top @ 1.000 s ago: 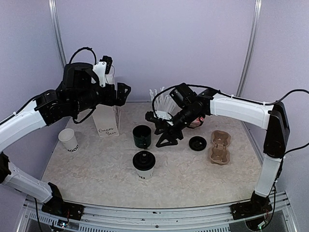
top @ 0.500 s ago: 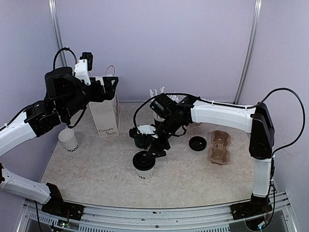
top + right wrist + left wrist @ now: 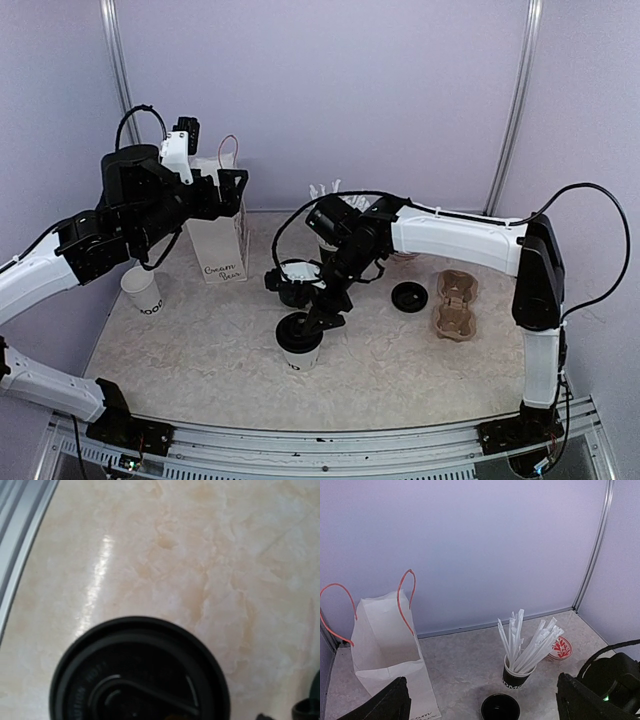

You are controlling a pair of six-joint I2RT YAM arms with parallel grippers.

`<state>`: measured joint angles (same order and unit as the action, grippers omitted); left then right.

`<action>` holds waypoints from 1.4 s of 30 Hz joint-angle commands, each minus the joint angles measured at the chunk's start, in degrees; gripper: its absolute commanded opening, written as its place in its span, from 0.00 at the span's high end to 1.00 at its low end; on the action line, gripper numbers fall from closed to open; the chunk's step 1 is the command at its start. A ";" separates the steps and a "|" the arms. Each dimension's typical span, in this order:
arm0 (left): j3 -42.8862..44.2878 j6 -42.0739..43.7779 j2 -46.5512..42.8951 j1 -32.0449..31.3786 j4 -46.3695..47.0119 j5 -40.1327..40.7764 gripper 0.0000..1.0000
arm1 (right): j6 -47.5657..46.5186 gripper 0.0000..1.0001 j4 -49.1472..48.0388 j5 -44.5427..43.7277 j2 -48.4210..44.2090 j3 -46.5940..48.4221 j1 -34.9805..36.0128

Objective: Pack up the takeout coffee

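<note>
Right now my right gripper [image 3: 306,303] hangs just over the lidded cup [image 3: 298,345], holding nothing. Its wrist view shows the black lid [image 3: 140,672]. My left gripper [image 3: 236,192] gapes wide and empty near the paper bag [image 3: 387,650]. The unlidded cup [image 3: 142,291] stands far left.

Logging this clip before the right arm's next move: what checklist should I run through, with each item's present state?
1. Lid seated on the lidded cup: ok.
2. The right gripper above that cup: ok.
3. Right jaws' spread: cannot tell.
4. The left gripper open and empty: ok.
5. The second cup lidded: not ok; the loose lid lies beside the cup carrier.
6. Carrier wells empty: ok.
</note>
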<state>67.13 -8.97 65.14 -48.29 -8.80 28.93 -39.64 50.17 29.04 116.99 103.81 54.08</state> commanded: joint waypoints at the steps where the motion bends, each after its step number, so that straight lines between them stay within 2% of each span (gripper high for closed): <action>1: 0.04 -0.65 0.73 0.22 -1.18 -0.86 0.01 | -1.46 0.18 3.20 1.32 2.03 1.80 1.45; 14: -0.14 -1.10 0.36 0.22 -2.23 -0.78 0.01 | -1.03 0.21 1.85 -5.21 2.68 1.04 4.06; 33: 0.10 -1.65 0.83 0.23 -2.52 -2.15 0.01 | -1.15 0.14 9.09 0.29 2.76 4.92 4.02; 39: -0.20 -1.98 0.51 0.22 -2.63 -2.54 0.01 | -1.32 0.02 9.58 -1.28 2.57 5.06 4.01; 42: -0.19 -2.01 0.51 0.22 -2.71 -2.78 0.01 | -1.03 0.01 8.85 -2.63 2.51 4.19 4.14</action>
<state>67.13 -10.33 65.95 -48.29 -11.25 27.14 -40.93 57.80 27.86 118.78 107.85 57.84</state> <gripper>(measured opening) 0.990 0.988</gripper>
